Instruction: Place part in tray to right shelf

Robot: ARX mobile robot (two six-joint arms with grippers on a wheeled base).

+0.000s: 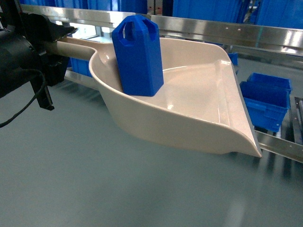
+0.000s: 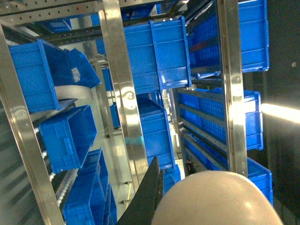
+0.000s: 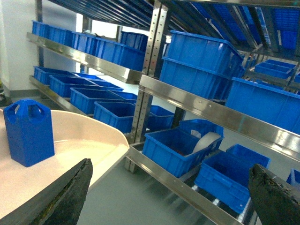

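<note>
Head view shows the tray [image 1: 199, 113], a beige glossy scoop, held above the grey desk [image 1: 94, 189] with its long handle running back to the left end effector [image 1: 54, 40], which is clamped on that handle at the upper left. Standing upright inside the tray, against its back wall, is the part [image 1: 138, 56], a bright blue block with a handle hole at its top. The tray's flat front lip points to the right, toward a steel rail [image 1: 279, 147] with blue bins [image 1: 265, 101] behind it. Left wrist view looks past the rounded beige end of the tray's handle and one dark finger [image 2: 149, 197] toward steel rack uprights and more blue bins. Right wrist view shows the right end effector [image 3: 168, 197] spread wide with nothing between its fingers, hanging just beside the tray's edge, with the part at the far left and shelves of blue bins across the background.
</note>
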